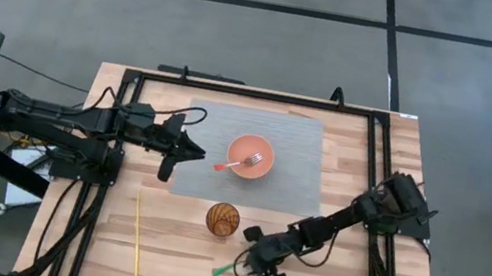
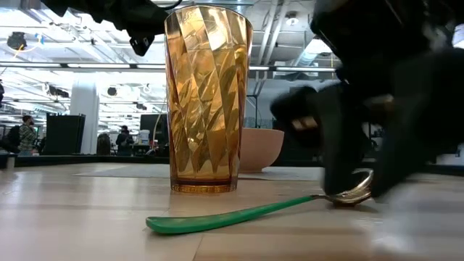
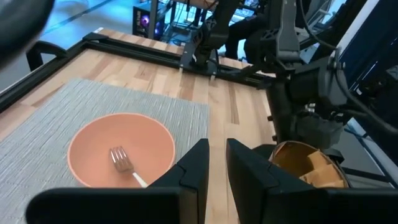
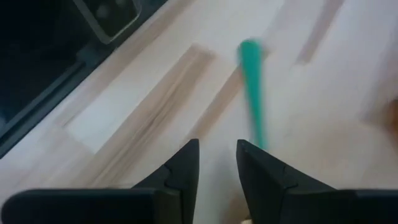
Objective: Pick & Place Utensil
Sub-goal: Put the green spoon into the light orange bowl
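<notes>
A green-handled spoon [image 1: 225,270] lies flat on the wood near the table's front edge. Its handle [image 2: 217,217] rests on the table and its metal bowl [image 2: 353,192] sits right at my right gripper [image 1: 255,259]. In the right wrist view the handle [image 4: 252,87] runs away from the fingers, which stand a little apart low over the spoon's neck. My left gripper [image 1: 192,147] hovers left of the pink bowl [image 1: 251,156], fingers nearly together, holding nothing. A fork [image 3: 124,163] lies in that bowl [image 3: 118,155]. My right gripper comes slanting down from the right onto the spoon's bowl end [image 2: 353,192]. The dark, blurred fingers hide that spot, so I cannot tell whether they touch it. The spoon lies on the table.
A tall amber cup [image 1: 222,219] stands upright just behind the spoon, close to the right gripper. The bowl sits on a grey placemat [image 1: 293,157]. A thin yellow stick [image 1: 138,233] lies at front left. A black frame [image 1: 234,89] edges the table.
</notes>
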Robot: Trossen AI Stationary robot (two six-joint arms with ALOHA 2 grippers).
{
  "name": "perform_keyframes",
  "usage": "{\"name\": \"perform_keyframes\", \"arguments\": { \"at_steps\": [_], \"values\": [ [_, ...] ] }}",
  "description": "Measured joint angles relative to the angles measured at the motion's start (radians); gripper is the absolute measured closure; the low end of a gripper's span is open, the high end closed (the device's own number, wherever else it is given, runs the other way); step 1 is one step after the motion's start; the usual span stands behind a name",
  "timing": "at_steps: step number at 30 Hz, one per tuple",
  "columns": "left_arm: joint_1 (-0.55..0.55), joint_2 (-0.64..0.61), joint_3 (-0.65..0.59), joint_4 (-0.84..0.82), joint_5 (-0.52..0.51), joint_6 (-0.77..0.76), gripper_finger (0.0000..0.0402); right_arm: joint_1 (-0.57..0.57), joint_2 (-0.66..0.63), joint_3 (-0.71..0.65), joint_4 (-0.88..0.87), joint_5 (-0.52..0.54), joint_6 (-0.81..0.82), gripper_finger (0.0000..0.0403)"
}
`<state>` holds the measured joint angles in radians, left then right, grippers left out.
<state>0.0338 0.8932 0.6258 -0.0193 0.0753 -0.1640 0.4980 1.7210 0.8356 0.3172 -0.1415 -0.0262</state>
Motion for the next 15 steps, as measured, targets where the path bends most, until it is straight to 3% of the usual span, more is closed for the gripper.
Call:
{"name": "perform_keyframes", "arguments": {
  "at_steps": [8, 15],
  "values": [
    [0.000, 0.000, 0.000, 0.000, 0.000, 0.002, 0.0345, 0.019, -0.086, 0.001, -0.054, 0.140, -0.058, 0.0301],
    [0.000, 0.000, 0.000, 0.000, 0.000, 0.002, 0.0345, -0.008, -0.009, 0.001, -0.028, 0.142, -0.018, 0.0301]
  ]
}}
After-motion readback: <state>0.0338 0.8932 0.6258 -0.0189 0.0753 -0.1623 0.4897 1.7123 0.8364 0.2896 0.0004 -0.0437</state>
